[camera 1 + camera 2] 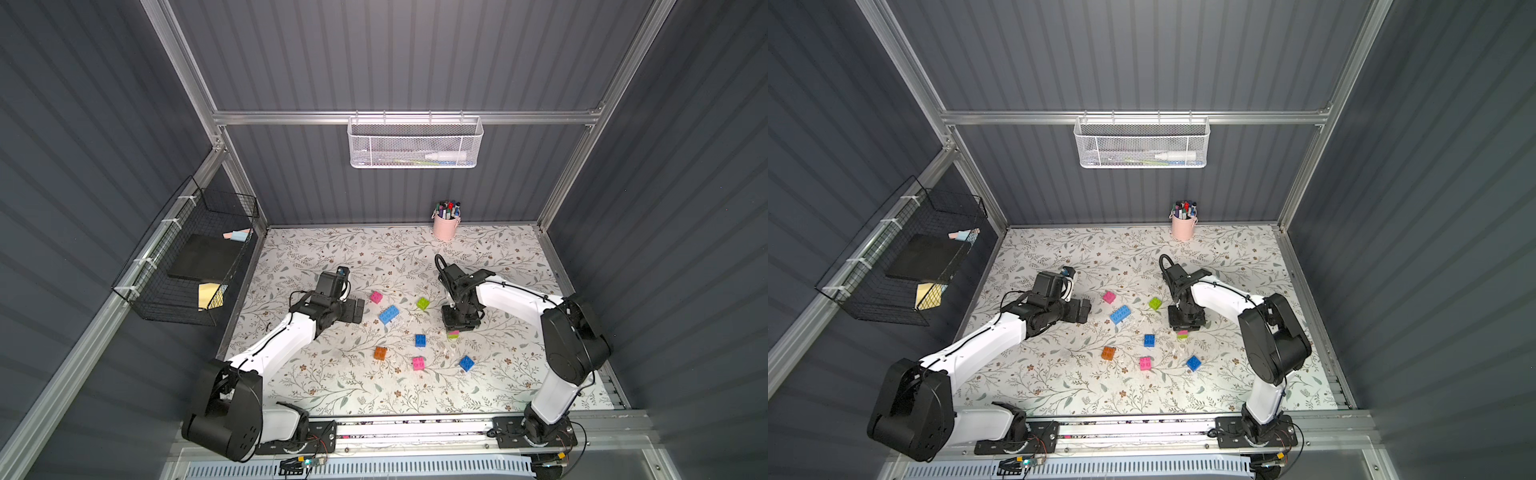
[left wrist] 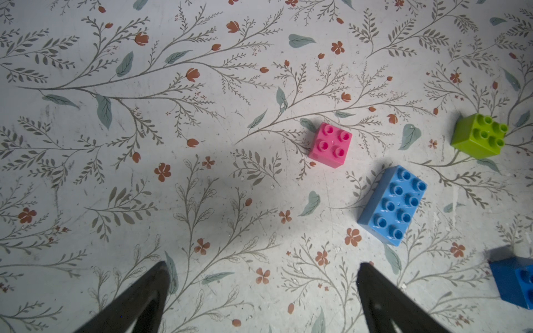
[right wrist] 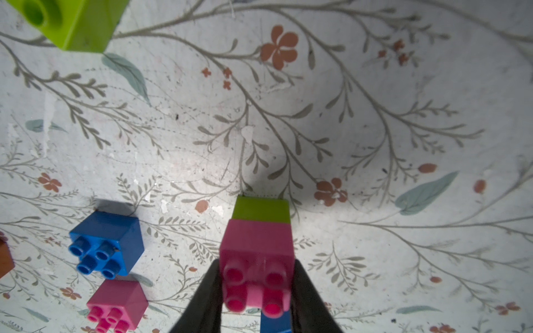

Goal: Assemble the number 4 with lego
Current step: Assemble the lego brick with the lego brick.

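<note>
Seen from above: a floral-patterned surface (image 1: pixel 332 386) with two robot arms reaching in.

The right hand (image 3: pixel 256 269) is clenched on a pink brick (image 3: pixel 256 245), which is pressed onto a lime green brick (image 3: pixel 261 210). These two joined pieces are all there is of the number 4 (image 1: pixel 453 333). In both top views the hand covers almost all of them, leaving only a pink and green sliver. It is not clear whether the pair touches the surface.

A blue scrap (image 3: pixel 275 323) beside the pink studs is cut off by the frame edge, so its shape is unclear.

The left hand (image 2: pixel 263 264) hangs released, fingers wide apart over bare surface, near a long blue brick (image 1: pixel 389 314).

Loose lego lies scattered between the arms, each piece apart from the others:
- a pink square (image 1: pixel 376 296)
- a green square (image 1: pixel 423 303)
- a blue square (image 1: pixel 420 340)
- an orange square (image 1: pixel 380 353)
- a second pink (image 1: pixel 418 363)
- a second blue (image 1: pixel 466 363)
</note>
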You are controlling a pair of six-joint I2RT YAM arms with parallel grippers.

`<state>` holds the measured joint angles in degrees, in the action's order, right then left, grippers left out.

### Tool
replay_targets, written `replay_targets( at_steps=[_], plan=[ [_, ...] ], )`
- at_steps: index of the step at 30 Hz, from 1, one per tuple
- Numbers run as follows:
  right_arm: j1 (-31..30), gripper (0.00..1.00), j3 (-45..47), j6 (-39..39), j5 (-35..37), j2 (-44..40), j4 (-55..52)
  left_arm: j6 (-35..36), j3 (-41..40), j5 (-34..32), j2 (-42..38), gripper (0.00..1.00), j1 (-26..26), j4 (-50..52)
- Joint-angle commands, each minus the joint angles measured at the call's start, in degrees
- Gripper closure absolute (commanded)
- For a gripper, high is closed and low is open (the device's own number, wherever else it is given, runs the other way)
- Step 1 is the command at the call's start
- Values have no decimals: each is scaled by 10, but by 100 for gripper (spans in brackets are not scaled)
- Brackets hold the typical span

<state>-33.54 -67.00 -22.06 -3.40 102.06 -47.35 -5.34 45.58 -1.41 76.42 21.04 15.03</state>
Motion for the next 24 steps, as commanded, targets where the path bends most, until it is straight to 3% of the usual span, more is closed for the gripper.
replay_targets(
  at_steps=[1,7,24],
  plan=[
    [-5,88,56,5,8,68,-10,10,-8,-4,-15,1,4,4],
    [0,86,26,-22,-16,72,-44,10,-8,-6,-14,0,4,2],
    [1,77,1,-32,12,27,-45,8,-11,-17,-22,0,4,3]
  ],
)
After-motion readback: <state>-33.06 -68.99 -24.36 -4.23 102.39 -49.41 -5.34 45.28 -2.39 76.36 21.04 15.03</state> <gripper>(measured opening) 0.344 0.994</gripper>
